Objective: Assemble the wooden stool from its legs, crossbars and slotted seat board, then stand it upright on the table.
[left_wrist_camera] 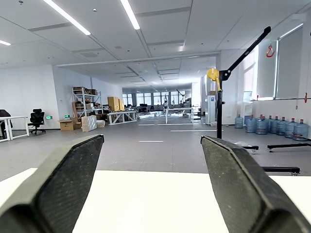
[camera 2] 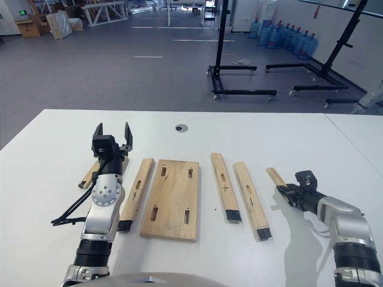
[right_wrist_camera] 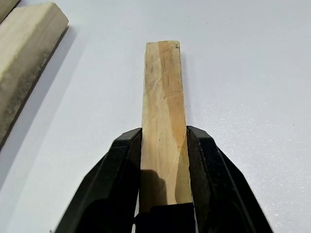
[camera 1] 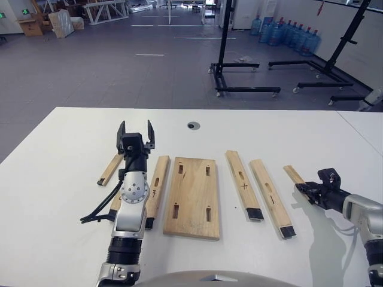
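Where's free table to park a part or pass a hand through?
Bare: the far strip of table beyond the cable hole; the left side beyond the left crossbar; the near edge in front of the rightmost leg. Crowded: the middle row, pieces close either side of the seat board, right gripper shut on the right crossbar.

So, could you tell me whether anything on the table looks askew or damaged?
Nothing stands out. The slotted seat board lies flat mid-table with legs flat either side, undamaged; the short crossbar at far left is slightly slanted. The right gripper grips a second crossbar.
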Tool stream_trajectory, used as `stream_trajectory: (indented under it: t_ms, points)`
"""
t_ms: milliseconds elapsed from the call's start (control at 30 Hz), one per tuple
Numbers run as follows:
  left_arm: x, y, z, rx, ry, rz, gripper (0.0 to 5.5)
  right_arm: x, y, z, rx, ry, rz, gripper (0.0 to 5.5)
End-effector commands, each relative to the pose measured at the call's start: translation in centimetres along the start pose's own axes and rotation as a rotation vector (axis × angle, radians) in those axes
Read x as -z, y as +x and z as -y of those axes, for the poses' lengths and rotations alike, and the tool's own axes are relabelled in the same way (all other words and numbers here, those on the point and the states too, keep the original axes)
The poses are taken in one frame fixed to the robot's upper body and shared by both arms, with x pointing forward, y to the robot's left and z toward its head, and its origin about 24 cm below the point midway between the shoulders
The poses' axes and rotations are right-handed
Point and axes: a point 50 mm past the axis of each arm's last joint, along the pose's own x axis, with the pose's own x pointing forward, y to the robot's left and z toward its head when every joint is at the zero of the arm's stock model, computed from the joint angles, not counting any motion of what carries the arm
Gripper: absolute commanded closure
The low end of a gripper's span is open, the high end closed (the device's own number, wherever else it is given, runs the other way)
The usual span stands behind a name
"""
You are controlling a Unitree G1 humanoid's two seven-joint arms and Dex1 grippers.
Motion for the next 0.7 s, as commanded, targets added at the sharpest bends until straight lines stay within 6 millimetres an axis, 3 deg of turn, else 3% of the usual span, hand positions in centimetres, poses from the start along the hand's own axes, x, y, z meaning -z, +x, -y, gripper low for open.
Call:
stream_trajectory:
  t_ms: [33,100,200,267,333,367,433,533,600,700]
  points:
    - [-0.1,0.6,0.3,0.007,-0.004,0.005,1.82,8.7,-0.2,-2.6,-0.056,0.178,-0.307,4.22]
    - [-0.1,0.7,0.1,0.006,-0.007,0.008,1.82,5.8,0.9,-3.5,-0.103,0.135,-0.18,4.22]
    - [-0.1,1.3,-0.4,0.007,-0.056,0.005,1.82,-4.0,3.3,-6.0,-0.182,0.03,0.205,4.22]
    - [-0.3,2.0,-0.4,0.042,-0.09,0.011,1.82,-12.4,5.1,-8.4,-0.202,-0.056,0.456,4.22]
    - [-0.5,2.5,-0.4,0.072,-0.129,0.014,1.82,-18.0,5.0,-10.9,-0.227,-0.114,0.654,4.22]
    - [-0.6,2.7,-0.4,0.083,-0.142,0.015,1.82,-19.5,4.7,-11.8,-0.233,-0.143,0.73,4.22]
    - [-0.6,3.0,-0.4,0.111,-0.155,0.014,1.82,-21.1,4.3,-13.0,-0.228,-0.176,0.83,4.22]
    - [-0.5,3.2,-0.2,0.147,-0.194,-0.001,1.82,-21.7,4.4,-15.6,-0.281,-0.225,0.917,4.22]
    - [-0.2,3.2,0.0,0.186,-0.283,-0.036,1.82,-21.2,4.3,-18.2,-0.38,-0.303,0.958,4.22]
    - [-0.7,2.9,1.1,0.347,-0.551,-0.077,1.82,-19.3,4.6,-22.2,-0.538,-0.467,0.987,4.22]
